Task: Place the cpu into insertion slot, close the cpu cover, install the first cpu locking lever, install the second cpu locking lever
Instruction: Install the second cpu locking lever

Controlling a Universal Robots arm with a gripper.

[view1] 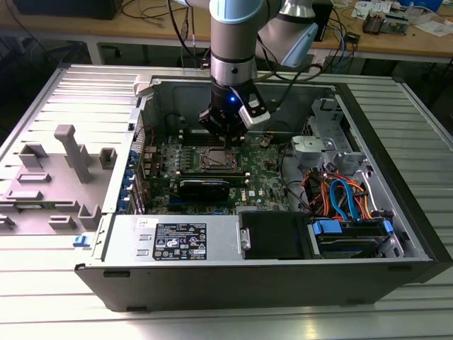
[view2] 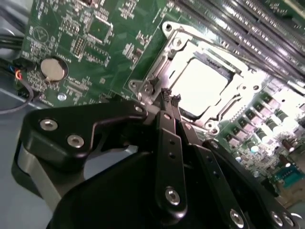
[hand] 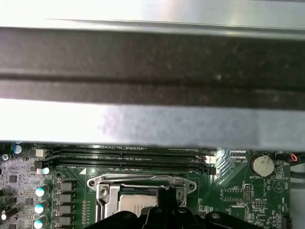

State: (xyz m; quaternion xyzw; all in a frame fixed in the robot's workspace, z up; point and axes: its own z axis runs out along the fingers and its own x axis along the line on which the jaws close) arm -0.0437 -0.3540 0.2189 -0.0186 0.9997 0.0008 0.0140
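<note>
We see our gripper [view2: 170,97] with its fingers pressed together on nothing, tips hovering at the near edge of the insertion slot [view2: 202,86]. The cpu [view2: 199,85] already lies flat in it, framed by the cpu cover [view2: 177,45], just beyond the tips.

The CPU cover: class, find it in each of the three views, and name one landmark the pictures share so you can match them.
Exterior view: cover at mid-board, just below the gripper.
Second wrist view: cover frames the bright cpu, just beyond the gripper.
First wrist view: cover at the lower middle, partly behind the gripper.
Shared landmark: the round coin battery in both wrist views.
</note>
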